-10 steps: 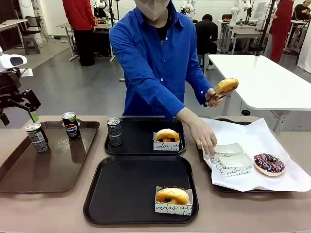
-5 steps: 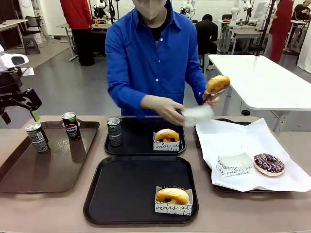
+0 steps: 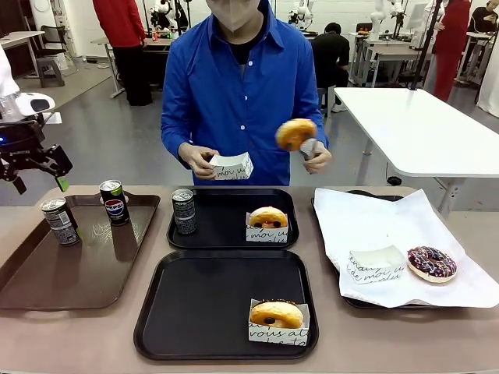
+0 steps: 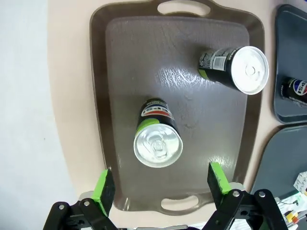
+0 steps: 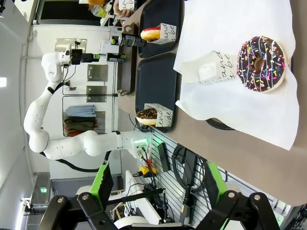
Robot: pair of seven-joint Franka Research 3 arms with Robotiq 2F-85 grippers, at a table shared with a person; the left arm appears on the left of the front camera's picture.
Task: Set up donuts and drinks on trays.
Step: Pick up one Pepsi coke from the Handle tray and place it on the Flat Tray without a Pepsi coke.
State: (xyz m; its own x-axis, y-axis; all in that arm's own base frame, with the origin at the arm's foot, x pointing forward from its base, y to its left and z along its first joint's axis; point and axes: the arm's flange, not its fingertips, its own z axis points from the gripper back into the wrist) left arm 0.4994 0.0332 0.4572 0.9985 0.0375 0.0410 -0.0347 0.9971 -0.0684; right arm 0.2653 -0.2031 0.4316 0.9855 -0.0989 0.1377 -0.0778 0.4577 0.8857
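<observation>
Our left gripper (image 4: 160, 184) hangs wide open and empty above the brown tray (image 4: 98, 96). One upright can (image 4: 157, 143) sits ahead of the gap between its pads, and a second can (image 4: 235, 72) stands well apart. We judge this can is meant for the near black tray (image 3: 195, 312), which holds a sleeved donut (image 3: 276, 315) but no drink. We should move forward over the can, then descend, close on the can's body below its rim, then lift it upright clear of the tray's edge. Our right gripper (image 5: 159, 181) is likewise open and empty.

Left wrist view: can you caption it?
Open left gripper above a brown tray holding a near can and a far can.
</observation>
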